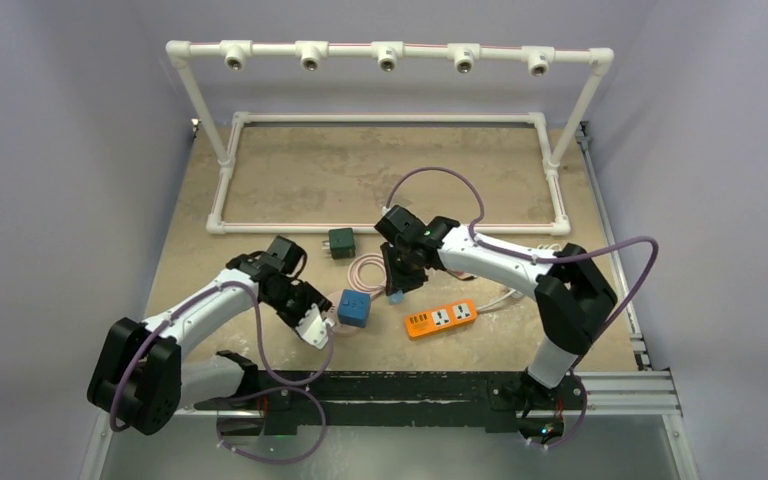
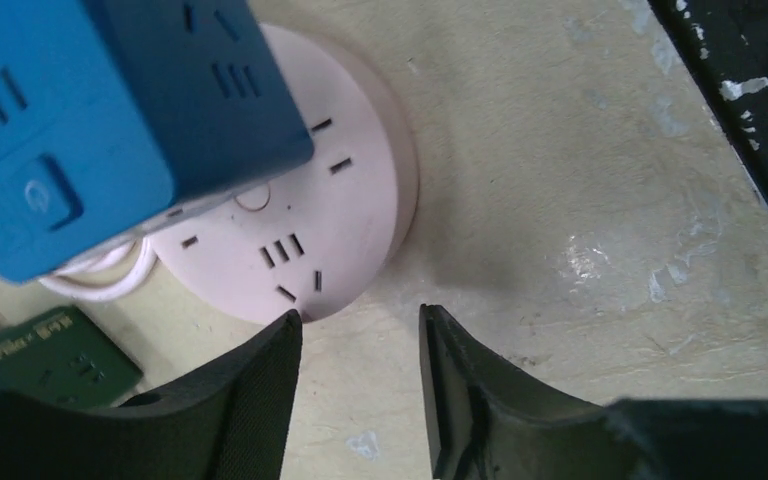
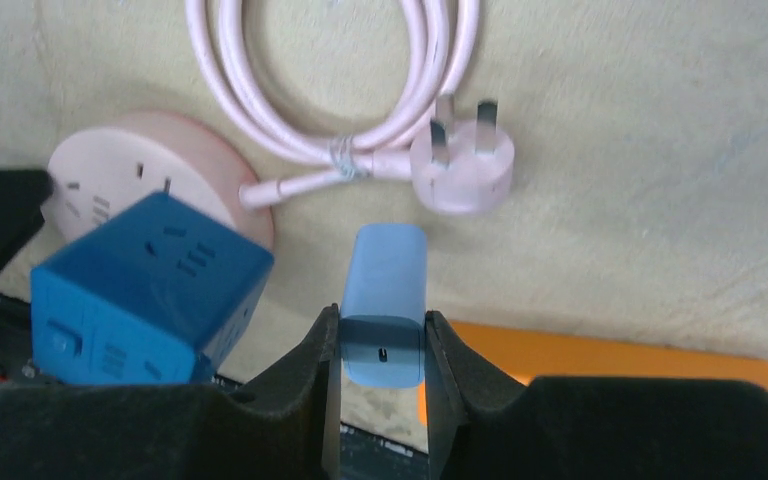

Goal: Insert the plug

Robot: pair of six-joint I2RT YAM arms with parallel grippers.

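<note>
A light blue plug [image 3: 388, 280], a rounded charger block, sits between the pads of my right gripper [image 3: 382, 325], which is shut on its sides. From above, that gripper [image 1: 397, 290] hangs just left of the orange power strip [image 1: 441, 319]. A blue cube socket [image 3: 150, 285] rests partly on a round pink socket [image 3: 110, 170]. My left gripper [image 2: 360, 320] is open over bare table, its left fingertip at the edge of the pink socket [image 2: 340, 210], nothing between the jaws. The blue cube [image 2: 110, 110] lies beyond it.
The pink socket's coiled cord [image 3: 340, 100] ends in a three-pin pink plug [image 3: 462, 165] lying pins up. A dark green adapter [image 1: 340, 241] lies further back. A white pipe frame [image 1: 390, 118] stands at the rear. The black table edge [image 2: 750, 120] runs near my left gripper.
</note>
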